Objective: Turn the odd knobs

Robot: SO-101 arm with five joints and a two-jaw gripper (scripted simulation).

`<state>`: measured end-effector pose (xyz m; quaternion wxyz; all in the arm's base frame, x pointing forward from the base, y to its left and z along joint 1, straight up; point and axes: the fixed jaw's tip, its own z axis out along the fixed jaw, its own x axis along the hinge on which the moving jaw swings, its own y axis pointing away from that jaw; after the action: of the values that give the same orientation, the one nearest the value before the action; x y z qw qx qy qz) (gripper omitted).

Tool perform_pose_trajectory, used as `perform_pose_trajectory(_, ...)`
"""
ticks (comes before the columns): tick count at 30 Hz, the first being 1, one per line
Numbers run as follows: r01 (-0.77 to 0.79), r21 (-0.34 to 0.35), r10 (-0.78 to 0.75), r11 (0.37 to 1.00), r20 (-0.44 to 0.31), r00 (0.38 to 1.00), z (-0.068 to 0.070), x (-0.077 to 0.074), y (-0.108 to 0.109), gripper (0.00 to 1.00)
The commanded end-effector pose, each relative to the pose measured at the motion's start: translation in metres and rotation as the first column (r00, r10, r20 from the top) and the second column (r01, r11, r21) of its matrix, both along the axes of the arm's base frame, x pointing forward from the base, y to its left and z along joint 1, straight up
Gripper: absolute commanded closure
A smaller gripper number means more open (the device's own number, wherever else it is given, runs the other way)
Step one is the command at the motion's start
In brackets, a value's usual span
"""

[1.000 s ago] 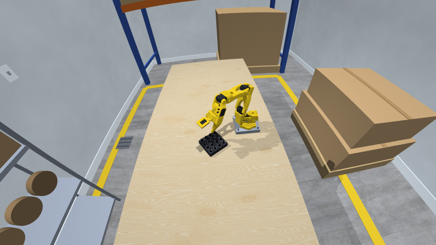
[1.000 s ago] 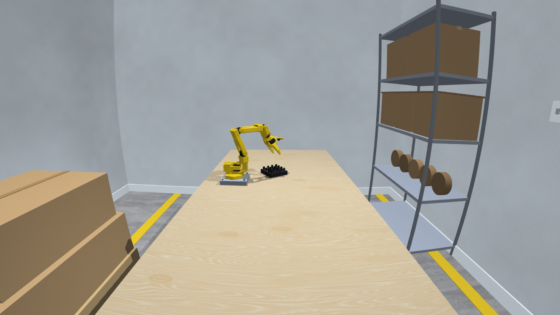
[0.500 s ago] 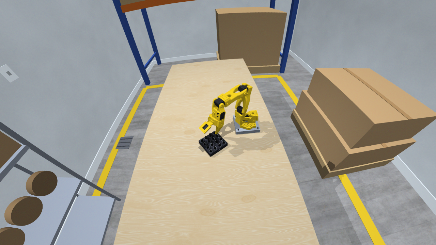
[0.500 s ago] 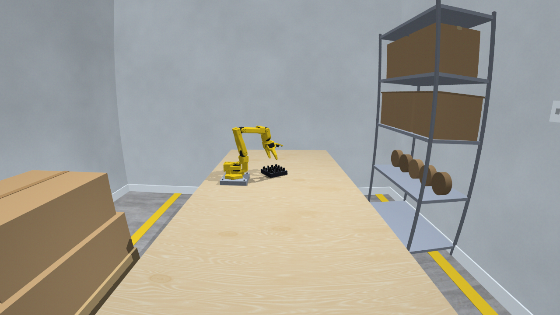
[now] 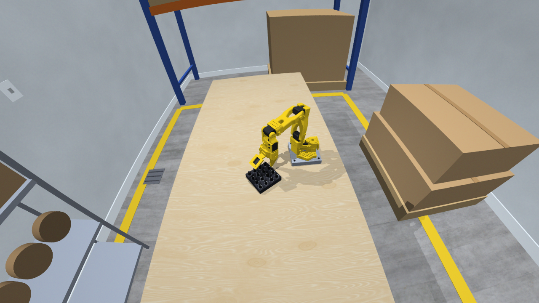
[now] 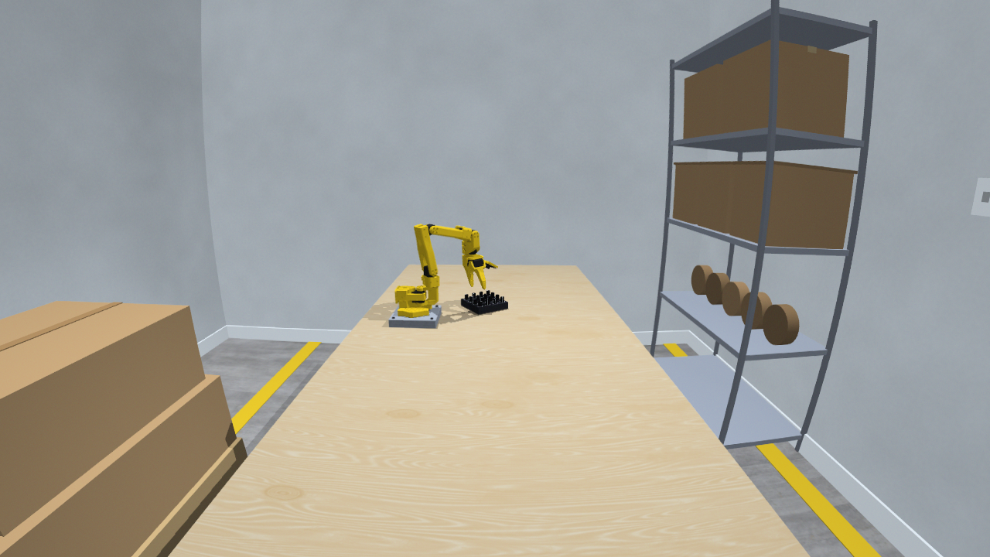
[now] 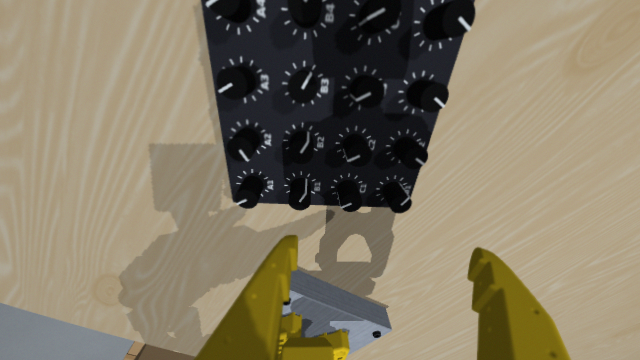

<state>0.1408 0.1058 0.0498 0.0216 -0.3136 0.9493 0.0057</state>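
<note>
The knob box lies flat on the table just in front of the arm's base, rotated a little against the table's edges, so every knob stands upright and can be reached from above. In the wrist view the labels run A to D across and 1 to 4 up the picture, which puts the four knobs of a lettered row in one line leading away from the gripper. Along the A line, knob A2 appears to point down and to the right while A1, A3 and A4 lean down and to the left, so it is probably the odd one; the top knobs are cut off at the frame edge, so this is a tentative reading. The gripper hangs above the box's near edge, tipped downward, presumably to line up a descent. Its jaws stand partly spread, with only table and base visible between them; it holds nothing and touches nothing.
</note>
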Motion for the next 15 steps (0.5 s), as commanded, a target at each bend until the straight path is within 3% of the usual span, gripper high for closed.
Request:
perform_pose_trajectory(1,-0.001,-0.025,0.0,1.0,-0.038,0.999,-0.0053,-0.0054,-0.0035,0.6)
perform_pose_trajectory(15,-0.026,-0.025,0.025,0.999,-0.038,0.999,-0.0053,-0.0056,-0.0035,0.6)
